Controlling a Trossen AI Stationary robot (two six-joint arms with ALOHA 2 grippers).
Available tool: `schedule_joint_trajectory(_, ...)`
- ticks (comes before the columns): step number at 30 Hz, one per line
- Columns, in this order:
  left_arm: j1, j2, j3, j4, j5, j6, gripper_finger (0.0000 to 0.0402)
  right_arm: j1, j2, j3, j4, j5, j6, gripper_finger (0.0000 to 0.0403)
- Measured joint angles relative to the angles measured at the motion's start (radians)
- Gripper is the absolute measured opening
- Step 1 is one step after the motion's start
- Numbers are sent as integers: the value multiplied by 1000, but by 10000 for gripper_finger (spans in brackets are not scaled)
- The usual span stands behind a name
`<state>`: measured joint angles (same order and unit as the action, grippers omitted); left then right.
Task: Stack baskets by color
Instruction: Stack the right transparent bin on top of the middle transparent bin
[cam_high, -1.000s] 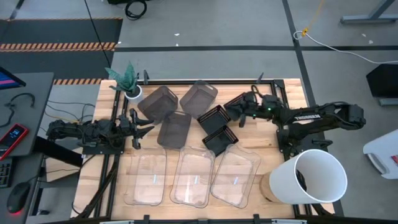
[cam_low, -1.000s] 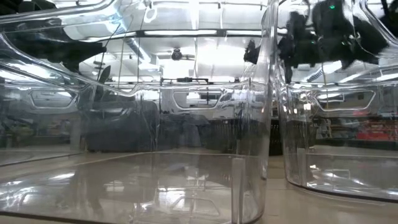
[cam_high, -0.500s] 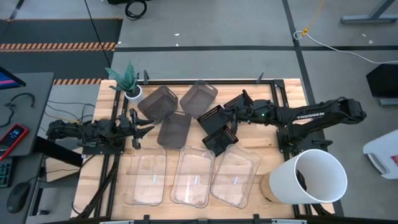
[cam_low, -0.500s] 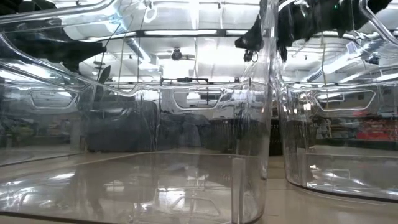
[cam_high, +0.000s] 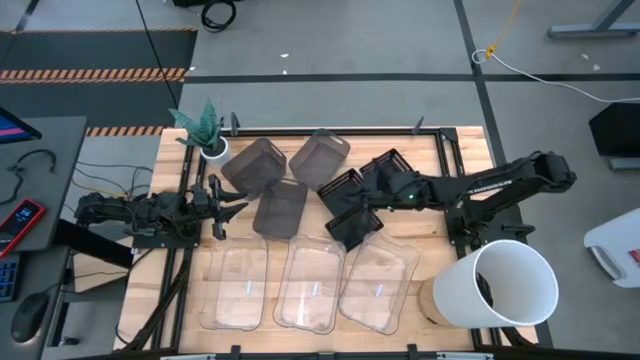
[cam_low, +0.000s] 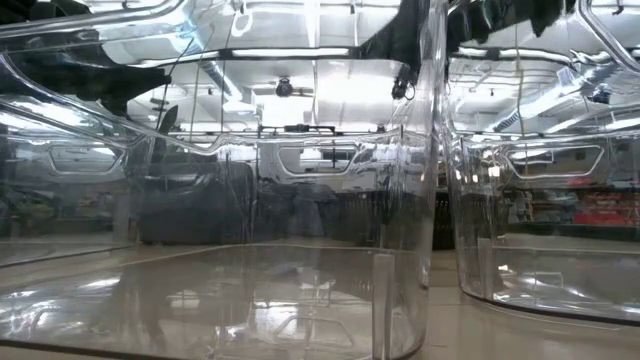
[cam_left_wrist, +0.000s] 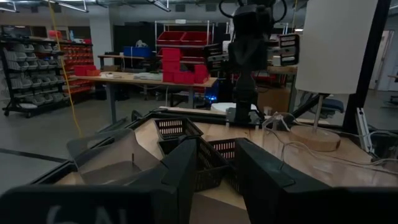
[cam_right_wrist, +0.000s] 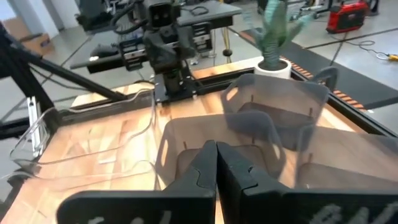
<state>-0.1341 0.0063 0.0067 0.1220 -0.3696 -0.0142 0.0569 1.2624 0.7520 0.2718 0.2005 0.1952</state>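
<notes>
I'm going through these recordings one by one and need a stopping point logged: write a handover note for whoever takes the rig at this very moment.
Right gripper: shut, empty, reaching over the black baskets mid-table.
Left gripper: waiting at the table's left edge, fingers apart, holding nothing.
Black baskets: one and another lie side by side, a third behind them toward the right arm.
Grey baskets: two at the back, one in front, all separate.
Clear baskets: three in a row along the front.
Done: no stack visible.
Left: all three colours.
</notes>
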Motion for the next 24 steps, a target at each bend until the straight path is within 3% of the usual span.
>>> schedule_joint_trajectory(10, 0, 0, 0, 0, 0, 0, 117, 29, 154, 153, -110, 0, -15, 13)
schedule_joint_trajectory(24, 0, 0, 0, 0, 0, 0, 117, 88, 143, 197, -110, 42, 11, 19)
